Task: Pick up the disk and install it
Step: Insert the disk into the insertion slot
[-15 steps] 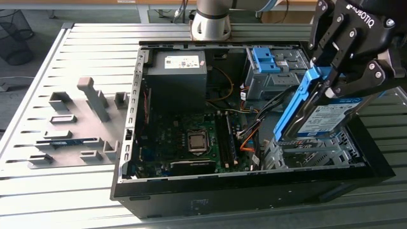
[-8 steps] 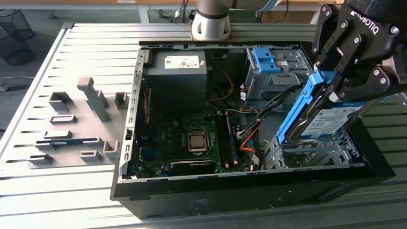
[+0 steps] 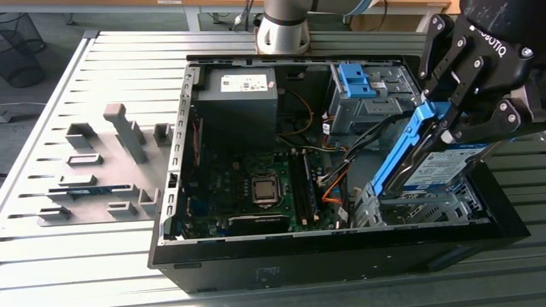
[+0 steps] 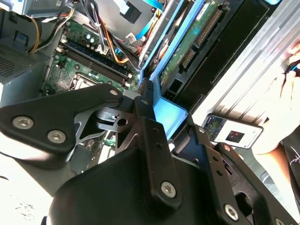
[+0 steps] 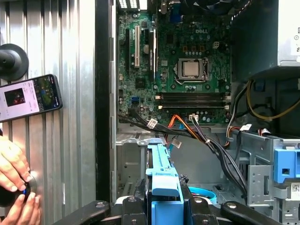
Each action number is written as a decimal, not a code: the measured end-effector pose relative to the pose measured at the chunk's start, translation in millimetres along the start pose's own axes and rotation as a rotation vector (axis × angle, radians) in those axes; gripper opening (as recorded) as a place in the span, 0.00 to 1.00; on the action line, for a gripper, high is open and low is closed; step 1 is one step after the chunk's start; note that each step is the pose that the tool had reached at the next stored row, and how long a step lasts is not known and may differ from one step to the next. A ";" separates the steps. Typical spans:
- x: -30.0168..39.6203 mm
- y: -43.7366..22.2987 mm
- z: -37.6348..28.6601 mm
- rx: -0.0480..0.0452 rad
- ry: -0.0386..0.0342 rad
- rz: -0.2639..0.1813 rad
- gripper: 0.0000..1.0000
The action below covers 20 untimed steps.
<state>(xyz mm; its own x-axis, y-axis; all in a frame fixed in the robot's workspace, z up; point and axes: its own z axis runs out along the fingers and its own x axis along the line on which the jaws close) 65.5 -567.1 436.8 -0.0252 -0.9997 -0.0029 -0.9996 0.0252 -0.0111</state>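
My gripper (image 3: 448, 125) is shut on the disk (image 3: 431, 166), a silver drive with a white-and-blue label and a blue rail frame. The disk hangs steeply tilted, its lower end inside the metal drive cage (image 3: 410, 208) at the near corner of the open computer case (image 3: 341, 256), on the exterior view's right. In the second wrist view the disk's green circuit side (image 4: 197, 37) and blue rail (image 4: 166, 112) run away from the black fingers (image 4: 147, 126). In the first wrist view the blue rail (image 5: 161, 176) sits between the fingers (image 5: 133, 208).
A blue bracket (image 3: 354, 80) sits on the far drive bay. The case also holds the power supply (image 3: 237, 96), the motherboard (image 3: 256, 185) and loose cables (image 3: 337, 173). A grey fixture plate (image 3: 94, 166) lies beside the case. A phone (image 5: 30, 96) and a person's hand (image 5: 14, 164) rest outside it.
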 end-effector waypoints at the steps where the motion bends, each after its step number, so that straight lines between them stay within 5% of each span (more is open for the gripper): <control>1: 0.4 0.0 0.8 0.0000 -0.0001 0.000 0.37; 12: 0.5 0.1 13.8 0.0000 -0.0001 0.001 0.37; 20: 0.5 0.1 14.0 -0.0001 0.0000 0.001 0.38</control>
<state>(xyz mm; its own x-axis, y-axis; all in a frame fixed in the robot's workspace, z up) 65.5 -567.6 422.8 -0.0262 -0.9997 -0.0030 -0.9996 0.0262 -0.0109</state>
